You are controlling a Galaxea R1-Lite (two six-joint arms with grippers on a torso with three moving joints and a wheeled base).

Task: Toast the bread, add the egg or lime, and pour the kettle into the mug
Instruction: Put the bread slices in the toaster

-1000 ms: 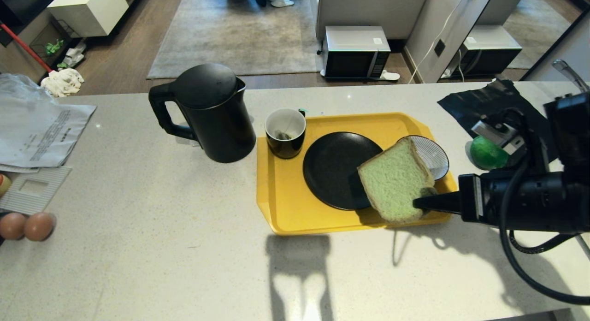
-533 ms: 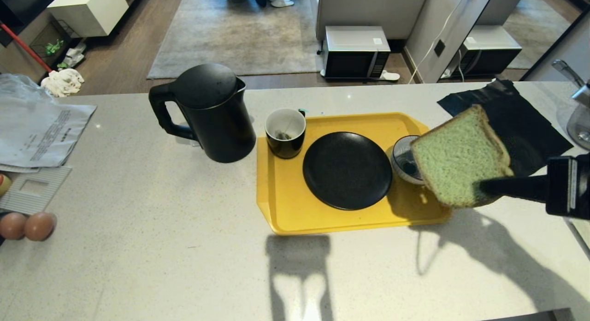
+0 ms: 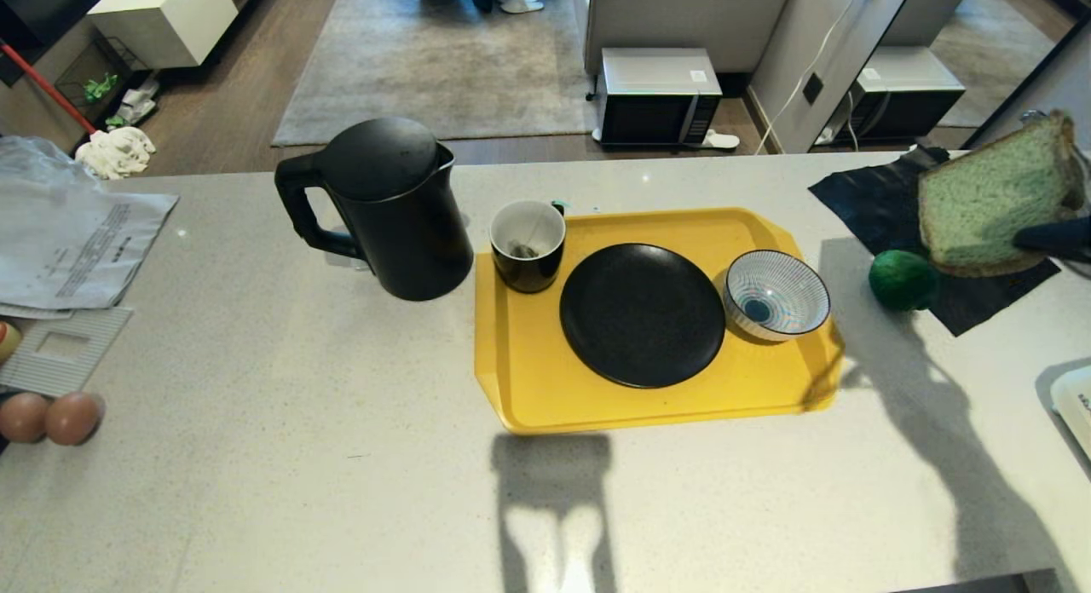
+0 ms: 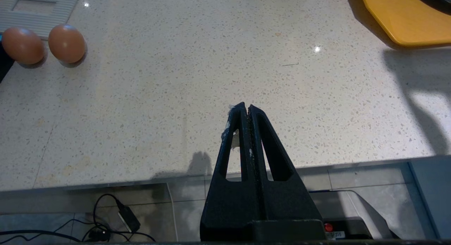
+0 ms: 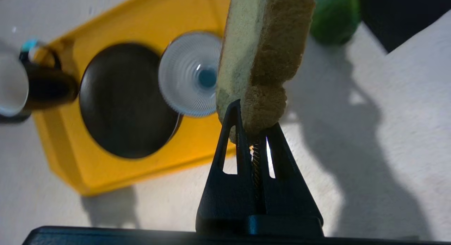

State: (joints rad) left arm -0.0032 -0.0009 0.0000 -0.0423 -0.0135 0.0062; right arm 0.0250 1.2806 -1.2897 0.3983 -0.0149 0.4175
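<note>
While your right gripper [image 5: 254,127] is pinched tight on one corner of the bread [image 3: 993,201], the slice hangs in the air at the far right of the head view, above the black sheet [image 3: 886,205] on the counter [image 3: 256,405]. Only a fingertip [image 3: 1053,235] shows there; the rest of the arm is out of frame. In the right wrist view the bread [image 5: 262,58] stands edge-on, crust side facing the camera, squashed where the fingers bite it.

Your left gripper [image 4: 245,111] hangs well above the near counter edge, fingers pressed together, holding nothing.

Lime [image 3: 902,279] rests on the counter at the near edge of the black sheet, right of the yellow tray [image 3: 528,397], not touching it. Kettle [image 3: 388,210] stands upright left of the tray, lid on, handle pointing left. Mug [image 3: 528,245] stands on the tray's far left corner, teabag inside. Black plate [image 3: 641,313] sits mid-tray, bare. Striped bowl [image 3: 776,295] sits on the tray just right of the plate, near touching it.

Two brown eggs [image 3: 47,417] lie side by side at the counter's left edge, next to a grey ribbed card [image 3: 64,350]; can't tell if either has a speck. Papers [image 3: 77,244] lie further back on the left.
</note>
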